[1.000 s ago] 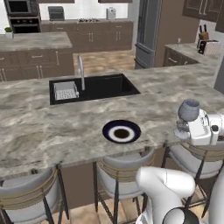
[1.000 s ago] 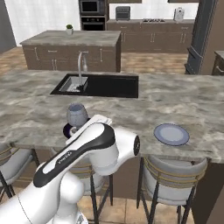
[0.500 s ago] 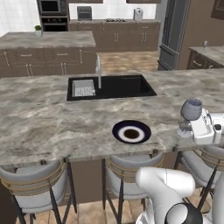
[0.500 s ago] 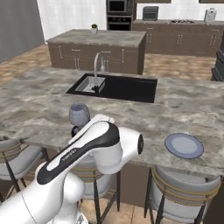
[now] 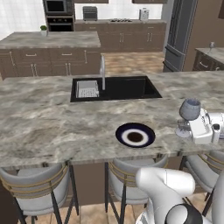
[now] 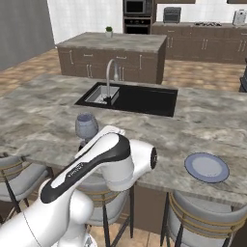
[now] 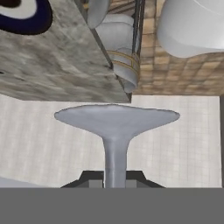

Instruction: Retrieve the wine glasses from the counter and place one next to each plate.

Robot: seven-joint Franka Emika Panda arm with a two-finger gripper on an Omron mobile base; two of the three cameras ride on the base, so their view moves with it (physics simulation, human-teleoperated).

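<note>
My gripper (image 5: 188, 127) is shut on the stem of a clear grey-blue wine glass (image 5: 190, 109), held upright just over the right part of the stone island (image 5: 48, 127). The navy-rimmed plate (image 5: 135, 134) lies on the island to the left of the glass. From the right base view, the glass (image 6: 86, 126) rises above my arm, and the pale blue-grey plate (image 6: 207, 167) lies near the island's front edge at the right. In the hand view, the gripper (image 7: 115, 177) clasps the stem under the glass's round foot (image 7: 116, 120); the navy plate's rim (image 7: 24, 19) shows at the top left.
A black sink (image 5: 114, 88) with a faucet (image 5: 102, 66) is set in the island's middle. Stools (image 5: 37, 188) stand along its near side. A second brown island (image 5: 50, 40) and back-wall cabinets with ovens (image 5: 59, 13) lie beyond. A small pale object (image 5: 211, 44) stands on a far right counter.
The whole picture has slid to the right, so the base has turned to the left. The glass stays in my shut gripper, in the same spot relative to the arm.
</note>
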